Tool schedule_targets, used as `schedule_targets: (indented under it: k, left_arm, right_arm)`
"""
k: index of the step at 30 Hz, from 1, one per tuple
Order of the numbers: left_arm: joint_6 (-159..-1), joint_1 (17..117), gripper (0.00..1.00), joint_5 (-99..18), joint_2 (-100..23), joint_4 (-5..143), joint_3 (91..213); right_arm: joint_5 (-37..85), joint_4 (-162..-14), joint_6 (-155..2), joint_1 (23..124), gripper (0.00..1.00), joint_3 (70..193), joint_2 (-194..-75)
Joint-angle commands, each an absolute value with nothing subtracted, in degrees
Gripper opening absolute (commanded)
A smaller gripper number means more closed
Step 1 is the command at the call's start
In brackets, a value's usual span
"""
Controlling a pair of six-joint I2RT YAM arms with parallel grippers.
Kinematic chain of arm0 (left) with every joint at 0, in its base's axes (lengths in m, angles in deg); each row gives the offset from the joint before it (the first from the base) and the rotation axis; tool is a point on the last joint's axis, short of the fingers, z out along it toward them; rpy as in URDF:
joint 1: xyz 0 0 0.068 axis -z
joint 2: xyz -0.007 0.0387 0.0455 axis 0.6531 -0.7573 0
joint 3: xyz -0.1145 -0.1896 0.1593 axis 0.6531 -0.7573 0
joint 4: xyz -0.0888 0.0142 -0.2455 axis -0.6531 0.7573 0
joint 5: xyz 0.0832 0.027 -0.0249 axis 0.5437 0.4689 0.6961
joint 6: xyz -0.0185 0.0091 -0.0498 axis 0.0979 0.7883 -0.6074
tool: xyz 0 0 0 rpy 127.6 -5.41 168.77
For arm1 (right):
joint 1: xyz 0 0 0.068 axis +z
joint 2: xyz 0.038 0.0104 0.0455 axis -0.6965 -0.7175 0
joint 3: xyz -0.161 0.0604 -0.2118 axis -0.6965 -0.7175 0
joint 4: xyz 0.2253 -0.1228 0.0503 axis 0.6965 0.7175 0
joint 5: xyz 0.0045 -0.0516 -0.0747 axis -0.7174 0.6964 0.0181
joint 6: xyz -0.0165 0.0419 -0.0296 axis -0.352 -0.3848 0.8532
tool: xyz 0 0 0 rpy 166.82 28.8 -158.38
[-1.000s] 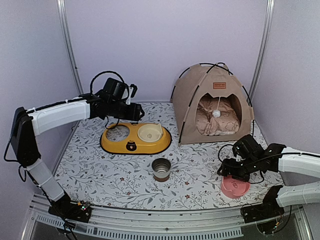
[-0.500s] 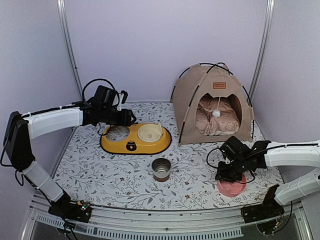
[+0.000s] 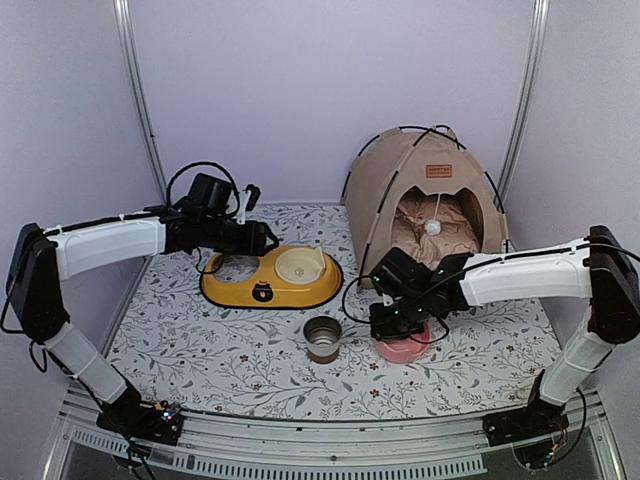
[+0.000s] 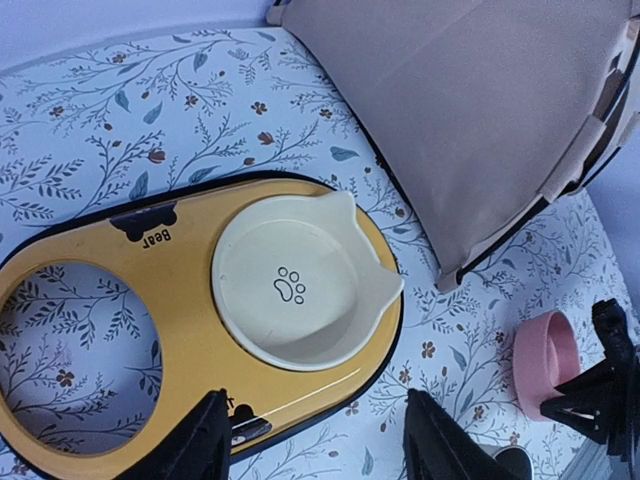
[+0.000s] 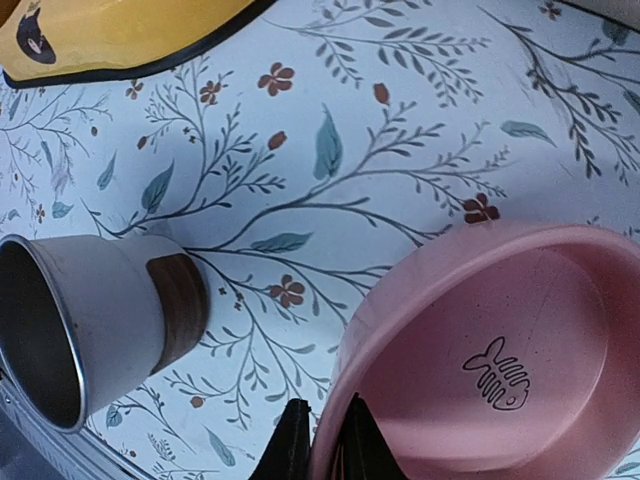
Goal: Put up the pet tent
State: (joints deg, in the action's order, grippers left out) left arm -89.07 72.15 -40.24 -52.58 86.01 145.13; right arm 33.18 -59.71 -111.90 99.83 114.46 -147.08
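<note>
the pink bowl (image 5: pixel 500 380) is pinched at its rim by the jaws of the right gripper (image 5: pixel 325 440), seemingly for placing near the pet tent (image 3: pixel 400 190). the jaws of the left gripper (image 4: pixel 320 420) are spread wide, empty.

Left arm (image 3: pixel 110 240) outstretched, left fingers (image 4: pixel 215 440) apart, right arm (image 3: pixel 520 272) crosswise, right fingers (image 5: pixel 293 440) pinched

Robot lab booth, not a home. Plain lilac wall panels (image 3: pixel 300 80), aluminium uprights (image 3: pixel 135 90), metal rail (image 3: pixel 330 440) along near edge.

Pink bowl (image 3: pixel 405 348): moved from the near right corner to beside the metal cup (image 3: pixel 322 337), rim now pinched by right gripper (image 5: pixel 322 445).
</note>
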Motion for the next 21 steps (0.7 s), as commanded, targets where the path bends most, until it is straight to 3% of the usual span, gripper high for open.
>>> schedule_targets:
  k: [1,13,16,21]
  left_arm:
    - [-88.44,73.98,0.60,-43.52,-54.66,86.55,147.26]
    - [-87.30,82.57,0.61,-43.09,-63.05,91.82,156.86]
    - [-86.97,85.99,0.60,-41.64,-66.05,93.71,160.41]
    - [-85.99,90.63,0.58,-39.59,-72.21,97.45,167.10]
  right_arm:
    - [30.94,-63.72,-108.11,101.36,0.13,118.35,-151.06]
    - [36.53,-60.57,-106.55,100.88,0.67,118.04,-140.16]
    - [39.49,-58.98,-106.54,99.17,0.75,116.29,-135.48]
    - [43.39,-58.01,-106.75,94.18,0.80,112.52,-126.78]
